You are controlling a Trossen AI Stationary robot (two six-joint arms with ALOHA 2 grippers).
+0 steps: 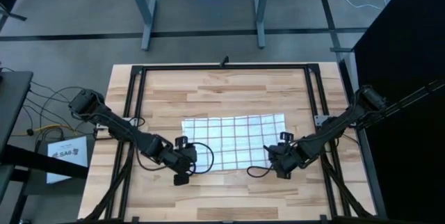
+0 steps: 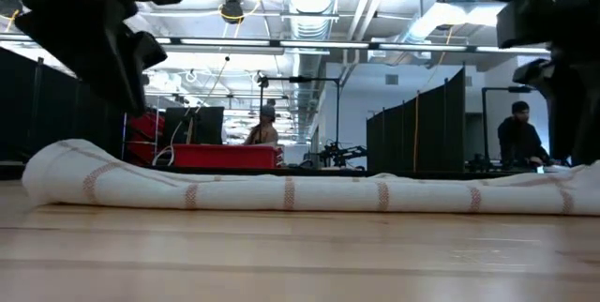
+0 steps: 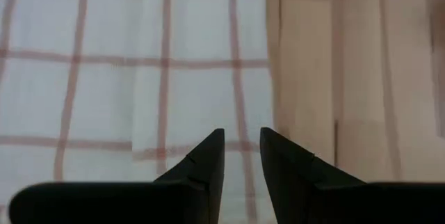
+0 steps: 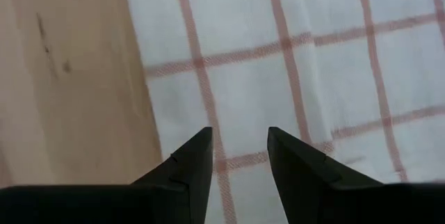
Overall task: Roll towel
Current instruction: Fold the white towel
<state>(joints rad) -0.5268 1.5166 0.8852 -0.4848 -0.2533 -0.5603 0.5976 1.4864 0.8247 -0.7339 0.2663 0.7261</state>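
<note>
While the high view lays out the whole table (image 1: 229,196) from above, only the low view shows the towel's (image 1: 234,142) thickness: a soft raised edge, puffed up at its left end (image 2: 66,175), lying along the wood. Low view also catches people in the room beyond the table, one by a red bench (image 2: 267,124), one at far right (image 2: 518,133); the high view has none of that. The wrist views alone give the finger gaps.

Towel: white with a thin-lined grid, spread flat mid-table, long side running left to right.

Left gripper (image 1: 183,163) sits at the towel's near-left corner; left wrist view shows its fingers (image 3: 208,158) slightly parted, a narrow gap, over the cloth just beside its edge, bare wood to one side. Right gripper (image 1: 281,160) sits at the near-right corner; fingers (image 4: 191,161) spread a bit wider, over cloth near its edge, nothing pinched.

Both arms reach in from the table's outer sides, angled inward and toward the near edge, wrists low.
</note>
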